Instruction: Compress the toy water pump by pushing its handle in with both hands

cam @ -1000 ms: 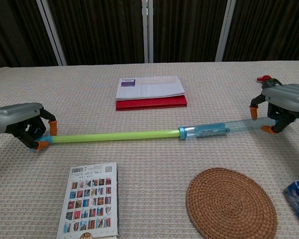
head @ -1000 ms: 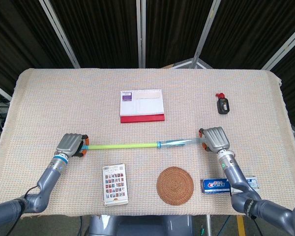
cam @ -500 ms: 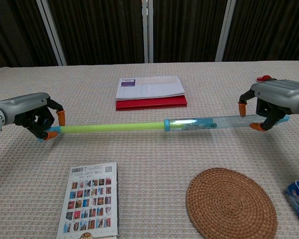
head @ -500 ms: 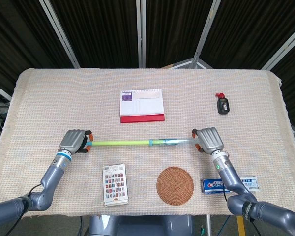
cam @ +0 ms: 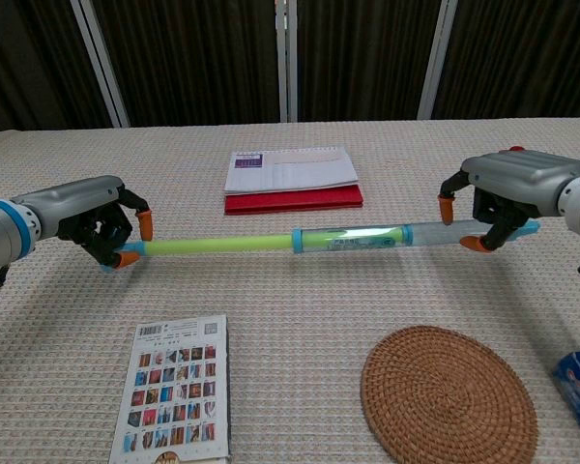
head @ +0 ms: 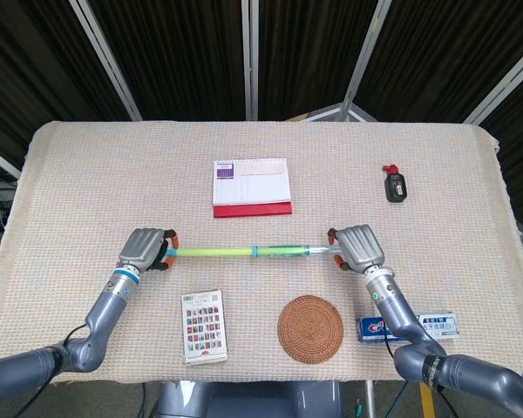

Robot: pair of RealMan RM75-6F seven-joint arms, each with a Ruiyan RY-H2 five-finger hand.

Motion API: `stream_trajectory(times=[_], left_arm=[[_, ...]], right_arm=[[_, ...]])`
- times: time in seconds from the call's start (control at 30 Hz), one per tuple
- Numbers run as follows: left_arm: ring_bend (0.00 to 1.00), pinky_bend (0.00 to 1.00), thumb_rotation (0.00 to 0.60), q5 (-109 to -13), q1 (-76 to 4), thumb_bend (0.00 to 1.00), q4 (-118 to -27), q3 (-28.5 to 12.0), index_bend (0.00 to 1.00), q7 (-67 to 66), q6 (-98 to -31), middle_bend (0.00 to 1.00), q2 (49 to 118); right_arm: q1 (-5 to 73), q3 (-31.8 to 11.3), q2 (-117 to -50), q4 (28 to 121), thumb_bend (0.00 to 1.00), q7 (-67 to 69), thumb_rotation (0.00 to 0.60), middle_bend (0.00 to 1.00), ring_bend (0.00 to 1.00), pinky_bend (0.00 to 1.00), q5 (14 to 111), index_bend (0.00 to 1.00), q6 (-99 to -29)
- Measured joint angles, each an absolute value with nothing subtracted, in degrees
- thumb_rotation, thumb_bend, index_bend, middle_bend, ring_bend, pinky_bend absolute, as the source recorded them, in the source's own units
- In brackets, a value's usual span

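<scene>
The toy water pump [head: 253,252] [cam: 300,239] is held level above the table between both hands. Its green handle rod [cam: 217,244] runs into the clear blue-capped barrel [cam: 367,235]. My left hand [head: 146,250] [cam: 97,220] grips the handle's end at the left. My right hand [head: 357,247] [cam: 498,198] grips the barrel's far end at the right. Part of the rod sits inside the barrel.
A desk calendar with a red base [head: 251,186] stands behind the pump. In front lie a card box [head: 203,326], a woven coaster [head: 310,328] and a blue toothpaste box [head: 410,326]. A small black and red item [head: 394,185] lies at the back right.
Both hands have moved toward each other. The green rod has slid further into the barrel, so the pump is shorter. The pump also sits slightly higher.
</scene>
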State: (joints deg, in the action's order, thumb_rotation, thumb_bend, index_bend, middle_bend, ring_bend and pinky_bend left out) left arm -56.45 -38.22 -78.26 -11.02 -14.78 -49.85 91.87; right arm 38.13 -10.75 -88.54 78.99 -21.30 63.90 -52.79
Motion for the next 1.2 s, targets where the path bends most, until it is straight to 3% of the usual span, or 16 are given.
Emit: stream_trajectory(times=[1.0,1.07,1.1,1.2], left_arm=[[0.73,0.91,0.6,-53.8,-42.8,0.46,-78.3,-12.8,0.73,-17.5,-50.9,0.79,98.8],[0.73,0.91,0.6,-53.7,-43.0,0.45,-78.2,-12.9,0.65,-17.3,-50.7,0.79,98.9],[0.73,0.91,0.6,-53.7,-43.1,0.44,-78.2,-12.9,0.59,-17.1,-50.6,0.79,98.9],[0.73,0.9,0.6,-53.9,-43.2,0.35,-78.0,-12.8,0.21,-16.8,-50.5,0.77,99.0]], right_arm=[[41.8,-11.3,-91.4,83.1,0.4,-26.6,0.6,1.0,1.0,1.0,61.5,0.66,-53.9],[41.9,-11.3,-91.5,83.2,0.39,-26.8,0.6,1.0,1.0,1.0,61.2,0.61,-54.0],[42.0,-11.3,-91.5,83.2,0.33,-26.9,0.6,1.0,1.0,1.0,61.1,0.48,-54.1],[42.0,-11.1,-91.6,83.2,0.07,-27.2,0.6,1.0,1.0,1.0,61.0,0.11,-54.4]])
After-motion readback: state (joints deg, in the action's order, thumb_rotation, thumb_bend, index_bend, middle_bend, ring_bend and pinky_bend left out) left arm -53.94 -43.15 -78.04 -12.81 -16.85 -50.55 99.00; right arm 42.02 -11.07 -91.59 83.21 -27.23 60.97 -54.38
